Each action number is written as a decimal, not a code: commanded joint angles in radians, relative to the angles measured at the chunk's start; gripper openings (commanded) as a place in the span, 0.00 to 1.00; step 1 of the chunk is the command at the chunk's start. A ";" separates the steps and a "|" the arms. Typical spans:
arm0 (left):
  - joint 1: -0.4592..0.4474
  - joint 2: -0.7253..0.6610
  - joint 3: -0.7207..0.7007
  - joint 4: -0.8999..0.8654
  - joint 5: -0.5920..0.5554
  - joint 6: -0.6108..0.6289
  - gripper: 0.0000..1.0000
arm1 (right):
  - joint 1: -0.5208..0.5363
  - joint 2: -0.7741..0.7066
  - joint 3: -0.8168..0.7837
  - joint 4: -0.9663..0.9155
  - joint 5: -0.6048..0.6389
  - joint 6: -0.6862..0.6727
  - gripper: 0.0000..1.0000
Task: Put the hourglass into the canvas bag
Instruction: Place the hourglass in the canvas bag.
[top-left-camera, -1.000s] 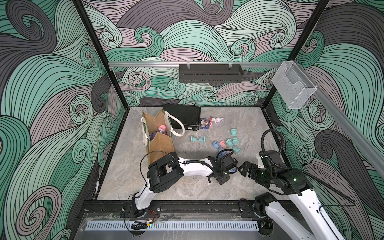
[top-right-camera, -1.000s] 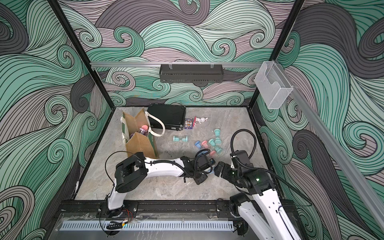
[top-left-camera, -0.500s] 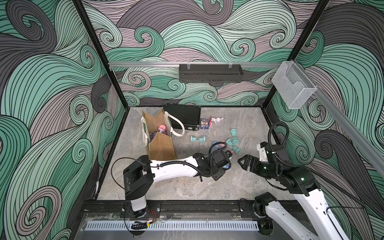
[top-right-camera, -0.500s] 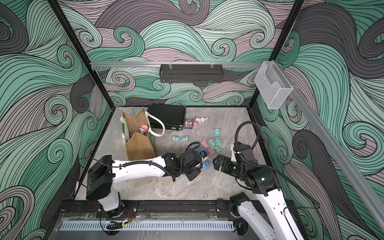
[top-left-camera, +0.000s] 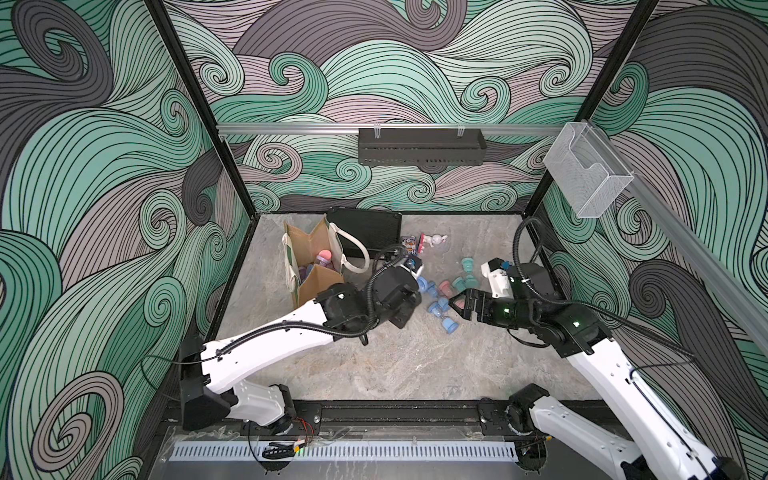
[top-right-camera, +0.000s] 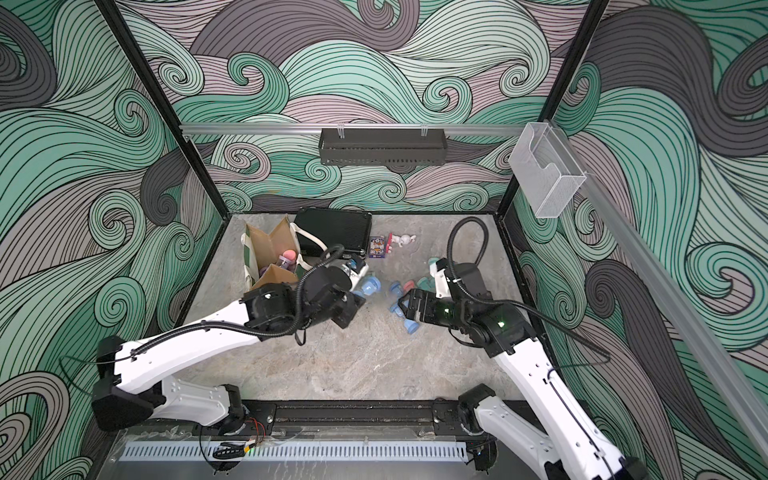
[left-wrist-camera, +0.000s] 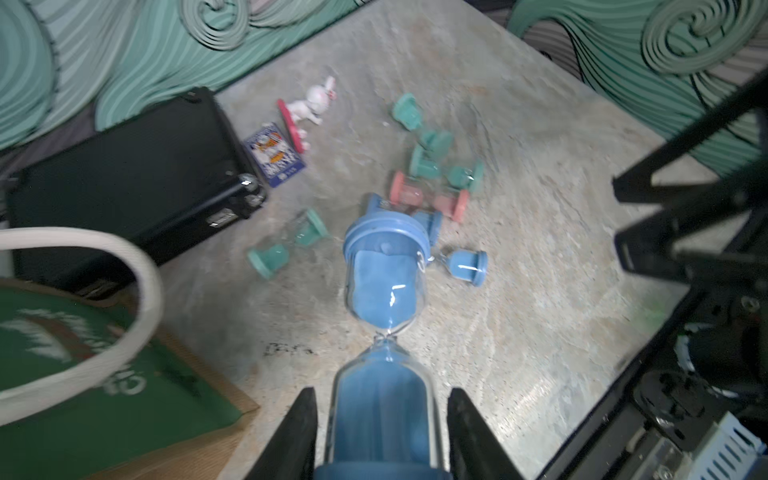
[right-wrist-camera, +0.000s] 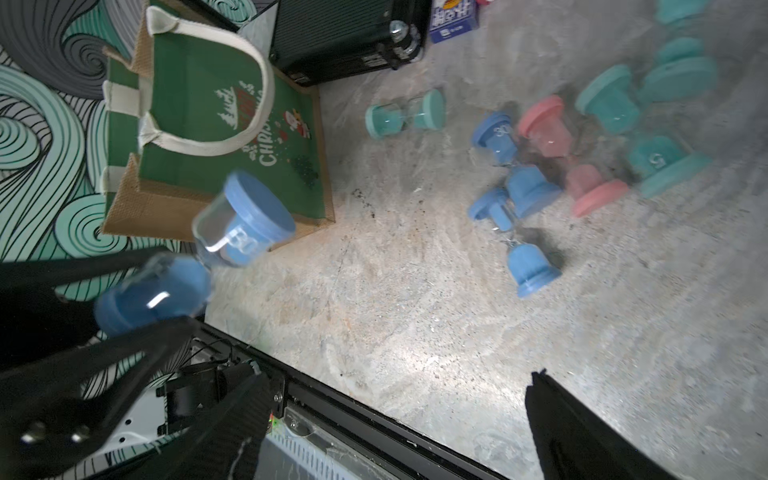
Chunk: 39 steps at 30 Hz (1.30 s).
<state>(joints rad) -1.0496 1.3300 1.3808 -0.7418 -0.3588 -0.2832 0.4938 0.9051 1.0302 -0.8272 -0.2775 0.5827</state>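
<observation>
Left tool clasps a blue hourglass near the canvas bag, not yet inside; right tool gapes wide, empty.

Stone tabletop, canvas bag, hourglasses, black case

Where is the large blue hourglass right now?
The blue hourglass is gripped in the left end effector, between the canvas bag and the loose hourglasses in both top views.
</observation>
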 joint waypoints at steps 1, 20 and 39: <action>0.082 -0.070 0.070 -0.126 -0.111 -0.023 0.04 | 0.056 0.038 0.033 0.139 -0.034 0.001 1.00; 0.606 -0.068 0.116 -0.196 -0.020 0.004 0.03 | 0.266 0.331 0.142 0.458 -0.106 -0.003 1.00; 0.910 0.267 0.122 -0.103 0.294 0.005 0.02 | 0.269 0.359 0.078 0.534 -0.108 0.037 1.00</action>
<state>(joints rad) -0.1638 1.5875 1.4853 -0.8761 -0.0994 -0.2710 0.7593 1.2575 1.1278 -0.3321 -0.3756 0.6098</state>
